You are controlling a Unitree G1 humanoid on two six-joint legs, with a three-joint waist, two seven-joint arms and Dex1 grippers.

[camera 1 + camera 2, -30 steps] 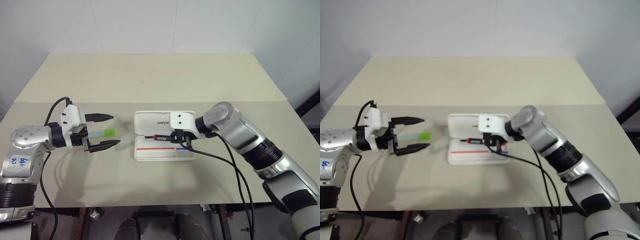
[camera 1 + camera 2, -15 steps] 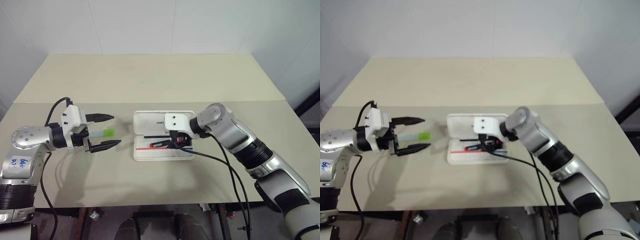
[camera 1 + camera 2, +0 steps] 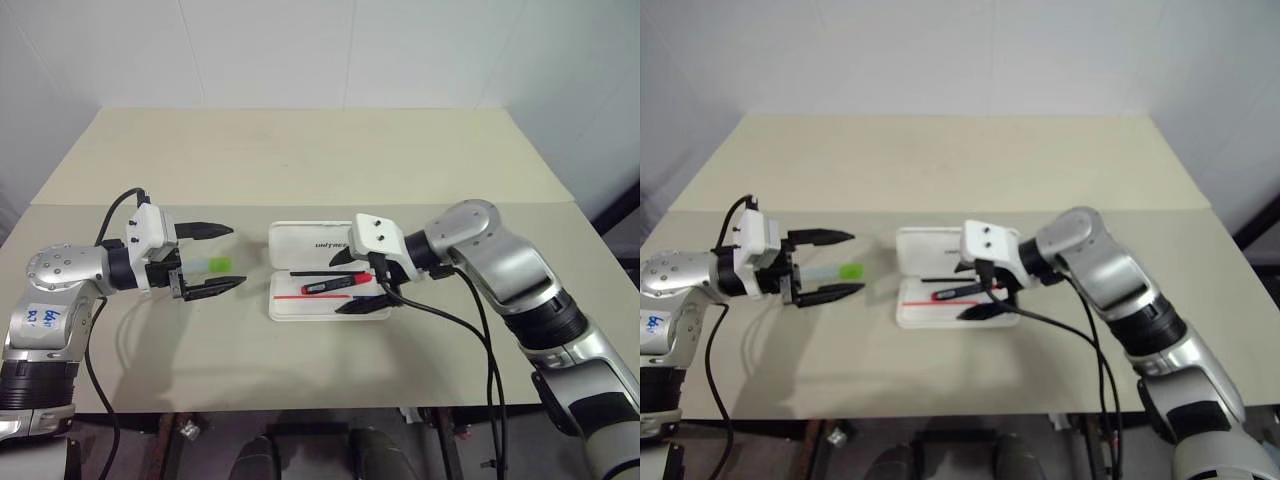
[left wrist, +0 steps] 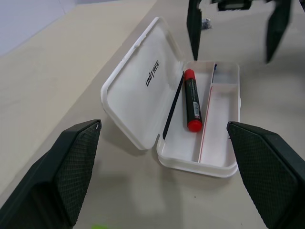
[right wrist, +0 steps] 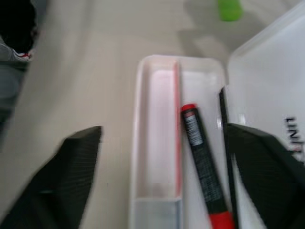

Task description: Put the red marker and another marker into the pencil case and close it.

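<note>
The pencil case (image 3: 300, 240) sat open with the red marker (image 3: 335, 285) inside; the green-capped marker (image 3: 212, 265) lay outside on the tabletop (image 3: 300, 160). Both grippers' jaws were spread wide, empty.

Pencil case (image 3: 300, 243) white, dark lettering on lid, thin red and blue stripes inside. Red marker (image 3: 336, 285) black barrel, red cap and tip. Another marker (image 3: 214, 264) pale barrel, light green cap. Worktop (image 3: 300, 160) beige. Claw fingers (image 3: 210, 230) black.
</note>
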